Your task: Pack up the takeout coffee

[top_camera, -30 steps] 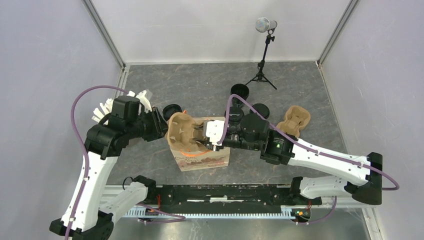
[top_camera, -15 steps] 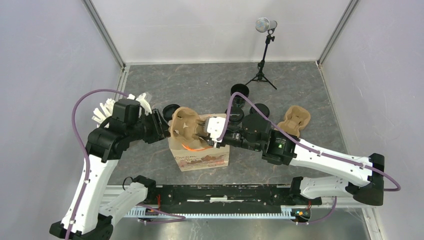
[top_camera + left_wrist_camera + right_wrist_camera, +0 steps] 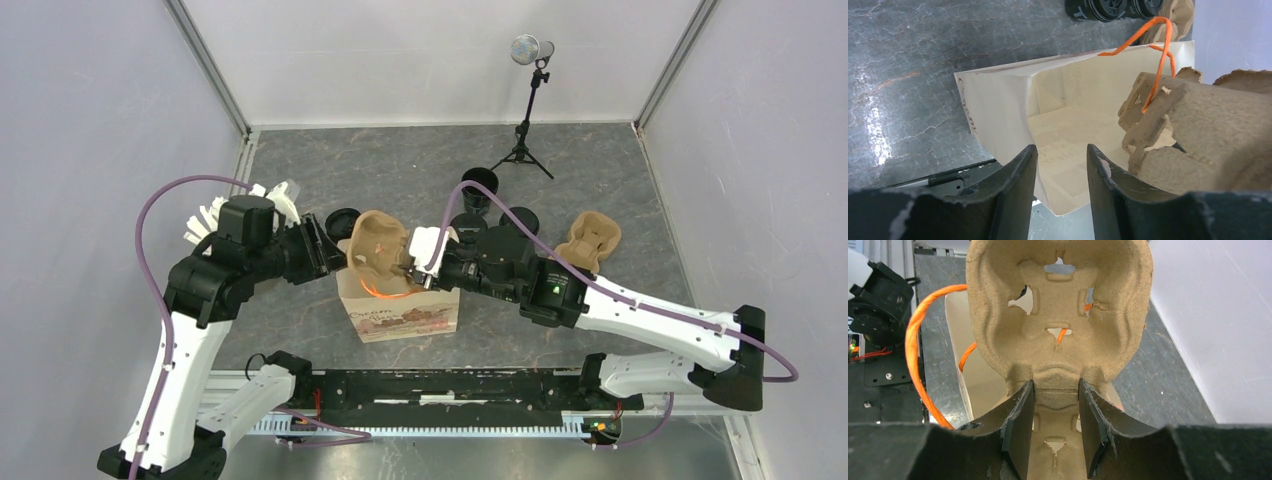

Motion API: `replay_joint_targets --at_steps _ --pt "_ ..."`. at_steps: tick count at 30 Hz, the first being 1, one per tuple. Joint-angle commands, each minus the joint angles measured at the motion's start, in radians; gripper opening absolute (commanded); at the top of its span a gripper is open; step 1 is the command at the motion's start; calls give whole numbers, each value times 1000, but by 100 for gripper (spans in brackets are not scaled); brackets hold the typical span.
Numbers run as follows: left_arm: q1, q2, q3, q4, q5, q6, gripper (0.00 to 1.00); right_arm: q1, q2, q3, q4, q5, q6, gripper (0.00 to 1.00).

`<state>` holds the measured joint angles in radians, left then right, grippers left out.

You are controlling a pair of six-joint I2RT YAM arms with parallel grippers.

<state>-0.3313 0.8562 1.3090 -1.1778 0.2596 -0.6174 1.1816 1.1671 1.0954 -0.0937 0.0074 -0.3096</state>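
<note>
Here, a pulp cup carrier is clamped by the right gripper over the paper bag, the left gripper is held apart, empty, and the black lidded cups are seen at the bag's far side.

Floor: grey stone-patterned tabletop, glossy in patches, all around me.
Walls: plain pale panels; back wall at 12, side walls at 9 and 3.
Corners: metal posts at 11 and 1.
Furniture: small black tripod, silver-headed, at 1.
Near edge: black rail at 6.
</note>
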Motion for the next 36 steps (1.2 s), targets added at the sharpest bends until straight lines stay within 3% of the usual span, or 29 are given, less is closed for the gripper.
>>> replay_joint_targets --at_steps 1,4,8,14,19,21,24,30,36 --pt "0 -7 -7 -8 -37 -27 48 -5 33 52 -42 20 -4 42" --pt "1 -5 -17 -8 -44 -21 47 -5 53 80 -74 7 -17 42" --pt "0 -7 -41 0 -48 -18 37 -5 87 137 -144 -5 -17 42" --pt "0 -24 -73 59 -24 -14 29 -5 100 187 -201 -4 -9 42" --pt "0 -22 -79 92 20 -9 12 -5 111 210 -234 62 14 41" --pt "0 -22 -74 91 26 -8 17 -6 102 202 -218 82 17 41" --pt "0 -27 -31 52 32 3 43 -7 105 201 -210 77 32 41" --pt "1 -23 150 -40 91 -13 49 -8 85 157 -162 99 70 41" --pt "0 -69 111 24 225 -130 51 -7 87 152 -153 109 83 41"
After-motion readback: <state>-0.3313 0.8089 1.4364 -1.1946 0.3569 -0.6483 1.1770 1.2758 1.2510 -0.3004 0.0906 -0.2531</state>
